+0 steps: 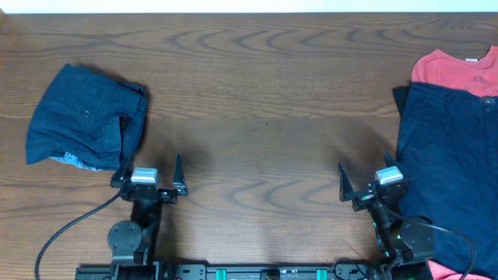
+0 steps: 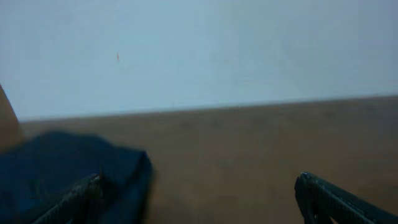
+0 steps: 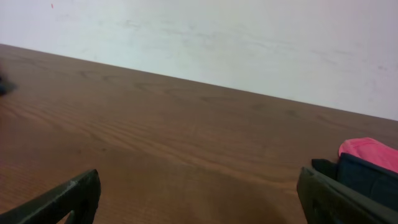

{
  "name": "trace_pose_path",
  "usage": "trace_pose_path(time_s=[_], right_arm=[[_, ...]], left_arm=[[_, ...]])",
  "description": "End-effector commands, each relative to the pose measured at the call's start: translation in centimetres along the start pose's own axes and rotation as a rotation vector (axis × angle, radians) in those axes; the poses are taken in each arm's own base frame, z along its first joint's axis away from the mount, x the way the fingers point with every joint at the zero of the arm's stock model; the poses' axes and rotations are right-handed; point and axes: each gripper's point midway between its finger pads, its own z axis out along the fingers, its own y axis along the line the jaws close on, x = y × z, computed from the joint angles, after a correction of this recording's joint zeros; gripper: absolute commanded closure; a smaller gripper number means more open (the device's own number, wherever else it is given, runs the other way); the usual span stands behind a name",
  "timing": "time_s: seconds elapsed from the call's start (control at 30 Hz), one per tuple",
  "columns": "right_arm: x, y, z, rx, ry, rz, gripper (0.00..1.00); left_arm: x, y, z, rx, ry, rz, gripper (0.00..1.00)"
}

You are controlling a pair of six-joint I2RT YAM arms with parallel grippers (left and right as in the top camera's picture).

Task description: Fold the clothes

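1. Tabletop (image 1: 257, 93): brown wood grain, carrying every item below; a pale wall stood behind its far edge in both wrist views.
2. Loose navy shorts (image 1: 447, 171): lay at the right edge of the tabletop, unfolded, running from the far side toward the near side, their upper part overlapping the red T-shirt.
3. Folded navy shorts (image 1: 82, 117): a compact bundle at the far left, one button showing on top.
4. Red T-shirt (image 1: 455, 70): far right corner, its upper portion showing beyond the loose navy shorts, and a bit more at their near end.
5. Left tool (image 1: 150, 173): released, fingers spread wide, holding nothing; its outer finger was at the near right corner of the folded navy shorts.
6. Right tool (image 1: 366, 173): released, fingers spread wide, holding nothing; its outer finger was just beside the left edge of the loose navy shorts.
7. Light-blue denim (image 1: 68, 159): a small strip peeking from under the near edge of the folded navy shorts.
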Motion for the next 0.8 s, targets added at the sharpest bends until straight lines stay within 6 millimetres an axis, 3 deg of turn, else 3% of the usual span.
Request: trace_pose_path(time_s=[0.0,0.23,0.77], right_arm=[[0.1,-0.2,0.0,0.005,0.002,-0.008,0.01],[0.1,-0.2,0.0,0.005,0.002,-0.008,0.01],[0.1,-0.2,0.0,0.005,0.002,-0.008,0.01]], left_arm=[[0.3,0.0,0.0,-0.004,0.009,-0.017,0.02],[3.0,0.0,-0.2,-0.003,0.118,-0.024,0.02],[3.0,0.0,-0.2,-0.003,0.119,-0.024,0.02]])
